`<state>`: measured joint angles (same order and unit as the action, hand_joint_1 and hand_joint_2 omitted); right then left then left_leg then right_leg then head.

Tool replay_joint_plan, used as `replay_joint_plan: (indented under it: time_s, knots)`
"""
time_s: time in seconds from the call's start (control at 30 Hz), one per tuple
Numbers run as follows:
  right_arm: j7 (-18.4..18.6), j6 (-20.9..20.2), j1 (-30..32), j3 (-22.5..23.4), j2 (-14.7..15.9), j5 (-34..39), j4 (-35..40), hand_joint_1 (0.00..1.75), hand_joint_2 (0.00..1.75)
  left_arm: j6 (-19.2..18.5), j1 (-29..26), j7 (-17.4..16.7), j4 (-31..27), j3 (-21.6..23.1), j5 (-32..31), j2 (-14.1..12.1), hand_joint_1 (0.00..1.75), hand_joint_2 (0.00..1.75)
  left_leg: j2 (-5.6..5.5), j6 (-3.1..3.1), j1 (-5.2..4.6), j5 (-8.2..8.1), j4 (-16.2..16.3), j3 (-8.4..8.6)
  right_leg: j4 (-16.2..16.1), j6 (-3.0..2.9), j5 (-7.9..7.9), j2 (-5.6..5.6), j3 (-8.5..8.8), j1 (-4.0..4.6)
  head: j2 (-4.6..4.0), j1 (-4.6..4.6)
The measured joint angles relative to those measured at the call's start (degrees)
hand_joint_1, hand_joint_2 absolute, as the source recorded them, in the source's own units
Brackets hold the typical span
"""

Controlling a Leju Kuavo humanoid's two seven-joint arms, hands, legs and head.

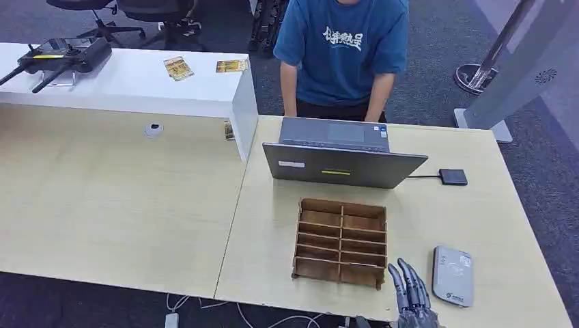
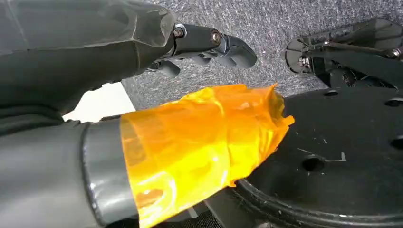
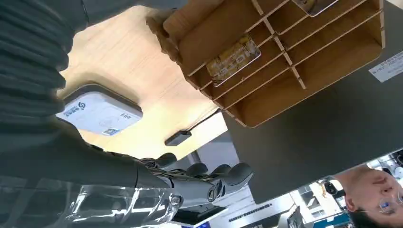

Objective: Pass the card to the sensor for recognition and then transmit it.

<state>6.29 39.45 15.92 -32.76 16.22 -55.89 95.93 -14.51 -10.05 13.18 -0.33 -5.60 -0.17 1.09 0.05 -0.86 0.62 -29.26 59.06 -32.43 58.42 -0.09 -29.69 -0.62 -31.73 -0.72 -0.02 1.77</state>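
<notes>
A wooden divided rack stands on the table in front of a laptop. In the right wrist view a yellowish card lies in one slot of the rack, and a second card sits in another slot. The grey-white card sensor lies flat to the right of the rack, also close in the right wrist view. My right hand rises at the table's front edge between rack and sensor, fingers apart and holding nothing. My left hand, its thumb wrapped in orange tape, hangs over the floor and holds nothing.
A grey laptop stands behind the rack, and a person in a blue shirt stands behind it. A small black box on a cable lies right of the laptop. Loose cards and a controller sit on the white counter at back left.
</notes>
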Motion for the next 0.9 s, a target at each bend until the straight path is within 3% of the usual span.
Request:
replay_joint_plan:
  time_s: [0.37, 0.67, 0.9]
  knots:
    - [-0.22, 0.0, -0.56, -0.2, 0.04, -0.24, -0.85, 0.0, 1.75, -0.02, -0.03, 0.02, 0.0, 0.15, 0.02, -0.04, 0.0, 0.0, 0.01, 0.0, 0.0, 0.0, 0.0, 0.0, 0.0, 0.0, 0.0, 0.01, 0.01, 0.0, 0.0, -0.02]
    - [0.24, -0.26, -5.23, -1.51, 2.14, -4.75, -2.14, 0.0, 1.75, -1.12, -0.06, 0.15, 0.0, 1.82, 0.33, -1.09, 0.0, 0.0, 0.01, -0.01, 0.0, 0.01, 0.0, 0.05, 0.0, 0.0, 0.01, 0.01, 0.04, 0.0, 0.0, 0.0]
    - [-2.82, -5.88, -8.91, 1.24, 4.5, -7.8, -2.29, 0.0, 1.75, -1.68, -0.08, 0.17, 0.0, 3.26, 0.61, -2.23, 0.0, 0.0, 0.01, -0.01, -0.01, 0.01, 0.01, 0.07, 0.0, 0.0, 0.01, 0.01, 0.06, -0.01, 0.0, 0.0]
